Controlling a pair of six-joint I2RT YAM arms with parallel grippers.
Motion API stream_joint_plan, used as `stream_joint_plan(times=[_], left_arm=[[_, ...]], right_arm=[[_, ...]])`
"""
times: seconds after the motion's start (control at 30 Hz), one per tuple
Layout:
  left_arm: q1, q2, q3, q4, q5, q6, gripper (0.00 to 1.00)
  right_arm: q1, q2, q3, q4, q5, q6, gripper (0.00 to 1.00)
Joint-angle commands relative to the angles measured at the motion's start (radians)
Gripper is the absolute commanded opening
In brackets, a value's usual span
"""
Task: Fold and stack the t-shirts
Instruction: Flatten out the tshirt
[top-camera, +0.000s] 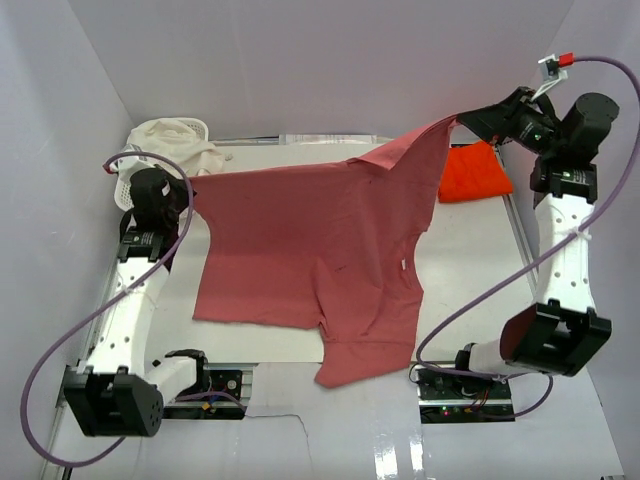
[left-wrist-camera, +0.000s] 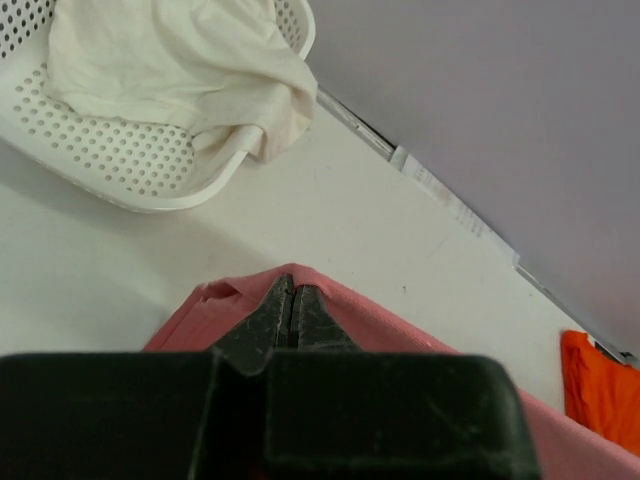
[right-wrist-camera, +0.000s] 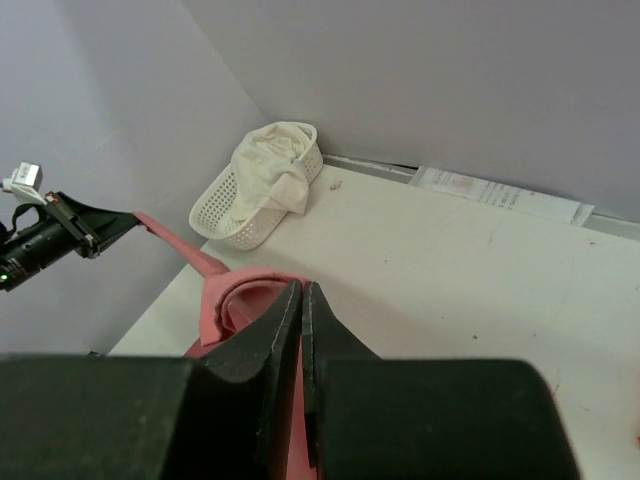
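Note:
The large dusty rose-red t-shirt hangs stretched above the table between both arms. My left gripper is shut on its left corner, and pink cloth wraps round the closed fingertips. At the upper right, my right gripper is shut on the opposite corner, lifted higher, with the pink fabric bunched at its tips. The bright orange-red t-shirt lies folded on the table at the back right, partly behind the raised cloth; its edge shows in the left wrist view.
A white lattice basket holding a cream cloth stands at the back left corner of the table. Purple walls close in the back and sides. A paper strip lies along the back wall.

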Motion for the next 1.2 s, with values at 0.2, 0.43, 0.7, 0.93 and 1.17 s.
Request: stream_joint_plan(times=[0.2, 0.43, 0.7, 0.93, 1.17], left_arm=[[0.005, 0.317, 0.147, 0.106, -0.050, -0.030, 0.00], [0.005, 0.484, 0.235, 0.160, -0.052, 0.010, 0.00], [0.005, 0.717, 0.410, 0.152, -0.058, 0.065, 0.00], [0.005, 0.890, 0.554, 0.129, -0.049, 0.070, 0.00], [-0.001, 0.996, 0.635, 0.140, -0.064, 0.119, 0.00]], right_arm=[[0.103, 0.253, 0.093, 0.106, 0.049, -0.014, 0.08], [0.221, 0.481, 0.247, 0.004, 0.138, -0.090, 0.08], [0.228, 0.722, 0.626, -0.270, 0.229, -0.193, 0.08], [0.258, 0.910, 0.765, -0.338, 0.280, -0.216, 0.08], [0.304, 1.002, 0.845, -0.424, 0.502, -0.313, 0.08]])
